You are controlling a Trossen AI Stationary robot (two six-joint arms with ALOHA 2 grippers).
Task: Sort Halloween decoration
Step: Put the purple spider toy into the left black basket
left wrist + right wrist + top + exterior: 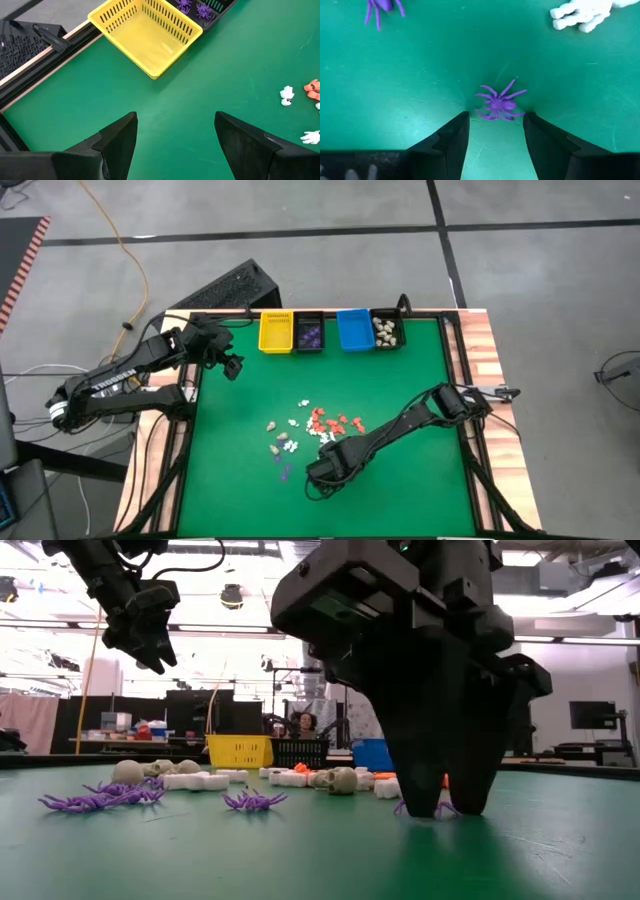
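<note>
Right hand [495, 135] on the mat, purple spider [498, 104] between its fingertips

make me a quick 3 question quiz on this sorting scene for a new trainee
1. True or false: the yellow bin already holds several pieces.
2. What lies between the fingers of the right end effector?
A. a white skeleton hand
B. a purple spider
C. an orange piece
3. Fill in: the left end effector hangs open above the green mat, close to the ____ bin.

Key:
1. False, it looks empty.
2. B, the purple spider sits on the mat at the fingertips, with the fingers down but not shut on it.
3. yellow
</note>
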